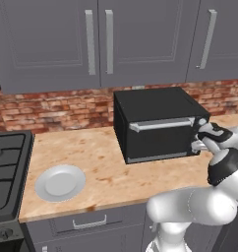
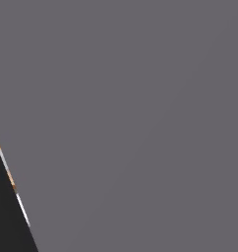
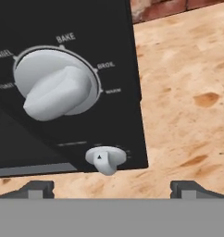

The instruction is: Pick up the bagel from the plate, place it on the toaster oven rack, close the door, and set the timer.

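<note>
Gripper wide open at the toaster oven's knobs, door shut, plate bare.

Nearest in the hand view, we see the gripper [image 3: 111, 189] spread wide, its two small dark fingertips [image 3: 37, 187] at the bottom corners of the frame, holding nothing. Just above them sits the small white timer knob [image 3: 105, 159], and in the upper left the large white mode dial [image 3: 56, 88] on the black panel. In the left base view, the round light-grey plate [image 1: 60, 182] lies at lower left on the wooden counter [image 1: 101, 157]; right of centre, the black drop-down door [image 1: 158, 139] with its silver bar handle stands closed on the black toaster oven [image 1: 155, 104]. We cannot see the bagel.
</note>
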Controlling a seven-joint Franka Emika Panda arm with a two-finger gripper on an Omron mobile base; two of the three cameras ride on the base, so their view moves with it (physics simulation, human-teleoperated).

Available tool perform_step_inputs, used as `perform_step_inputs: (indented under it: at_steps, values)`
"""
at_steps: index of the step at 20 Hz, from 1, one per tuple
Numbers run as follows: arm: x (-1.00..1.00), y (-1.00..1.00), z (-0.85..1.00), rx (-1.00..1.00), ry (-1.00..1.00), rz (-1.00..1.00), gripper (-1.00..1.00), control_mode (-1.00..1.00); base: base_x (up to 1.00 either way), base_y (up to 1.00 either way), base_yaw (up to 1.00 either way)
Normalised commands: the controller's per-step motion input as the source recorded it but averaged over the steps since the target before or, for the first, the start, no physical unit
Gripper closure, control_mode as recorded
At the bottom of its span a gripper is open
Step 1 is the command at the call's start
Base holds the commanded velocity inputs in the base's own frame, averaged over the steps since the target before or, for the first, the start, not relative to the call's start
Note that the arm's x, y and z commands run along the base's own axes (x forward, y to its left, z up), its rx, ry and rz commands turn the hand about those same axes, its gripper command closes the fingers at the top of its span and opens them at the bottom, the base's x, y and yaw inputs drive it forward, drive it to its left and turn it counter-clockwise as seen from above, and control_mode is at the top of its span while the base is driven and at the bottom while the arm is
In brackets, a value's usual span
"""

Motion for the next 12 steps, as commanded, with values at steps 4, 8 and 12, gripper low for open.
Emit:
perform_step_inputs:
  at_steps: [4,8,12]
  values:
    - [0.03,0.0,0.0,0.0,0.0,0.0,-1.0,-1.0,0.0,0.0,0.0]
    - [0.0,0.0,0.0,0.0,0.0,0.0,-1.0,-1.0,0.0,0.0,0.0]
    - [0.0,0.0,0.0,0.0,0.0,0.0,-1.0,-1.0,0.0,0.0,0.0]
